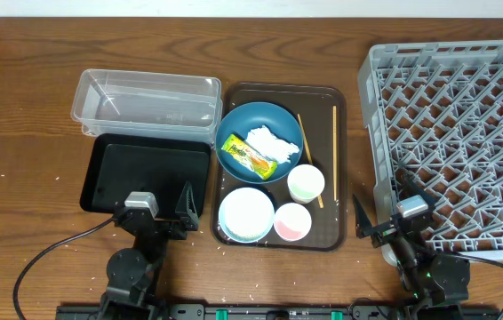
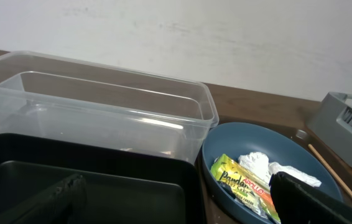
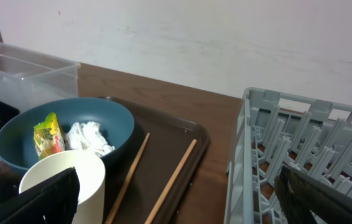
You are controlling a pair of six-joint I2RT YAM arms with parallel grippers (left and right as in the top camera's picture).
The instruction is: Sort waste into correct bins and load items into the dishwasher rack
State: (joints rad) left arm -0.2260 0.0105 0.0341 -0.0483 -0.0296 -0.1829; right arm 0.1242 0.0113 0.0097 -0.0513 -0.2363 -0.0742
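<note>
The dark-blue bowl [image 1: 260, 140] on the brown serving tray [image 1: 336, 98] holds the yellow-green wrapper [image 1: 248, 156] and the white tissue [image 1: 274, 142]. The light-blue bowl [image 1: 246, 214], white cup [image 1: 306, 183] and pink cup [image 1: 292, 221] stand in front of it. Two chopsticks [image 1: 334, 142] lie to its right. The clear tub [image 1: 145, 107] and black tray [image 1: 145, 173] are at the left. The grey rack [image 1: 456, 133] is at the right. My left gripper [image 1: 158, 209] is open over the black tray's near edge. My right gripper [image 1: 385, 222] is open over the rack's left edge. Both are empty.
White specks lie scattered on the wooden table near its front edge [image 1: 234, 298]. Cables loop outward from both grippers' wrists. The rack stands on the right side of the table.
</note>
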